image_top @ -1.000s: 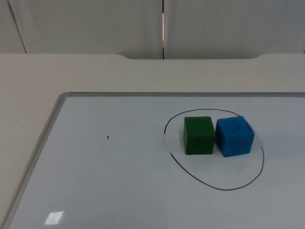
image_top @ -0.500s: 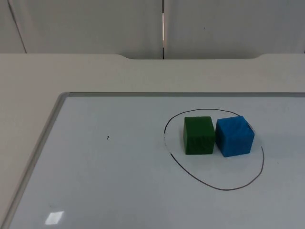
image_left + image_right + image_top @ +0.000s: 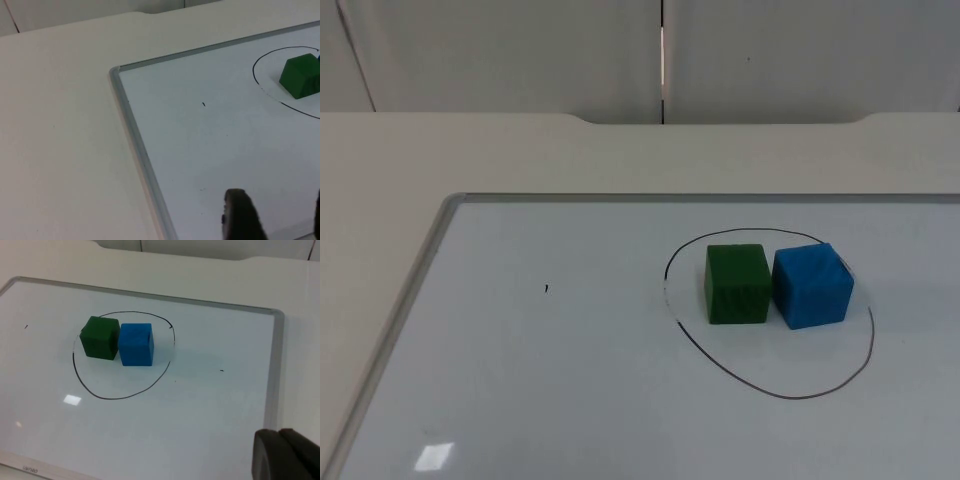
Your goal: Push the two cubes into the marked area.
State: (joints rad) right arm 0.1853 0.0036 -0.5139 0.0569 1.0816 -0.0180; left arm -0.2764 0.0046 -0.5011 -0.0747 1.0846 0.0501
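A green cube (image 3: 737, 284) and a blue cube (image 3: 812, 285) stand side by side, touching, inside a black hand-drawn loop (image 3: 780, 358) on the whiteboard (image 3: 540, 380). The right wrist view has the green cube (image 3: 100, 337), the blue cube (image 3: 136, 344) and the loop (image 3: 120, 382) well ahead of my right gripper (image 3: 281, 454), whose fingers are shut with nothing between them. My left gripper (image 3: 279, 220) stands open over the board's near part, far from the green cube (image 3: 300, 76). Both arms wait, away from the cubes.
The whiteboard has a raised grey frame (image 3: 420, 280), whose left rail (image 3: 135, 135) and right rail (image 3: 274, 385) border the beige table (image 3: 380, 170). A grey partition wall (image 3: 520, 50) stands at the back. A small black mark (image 3: 546, 289) sits on the board's left half.
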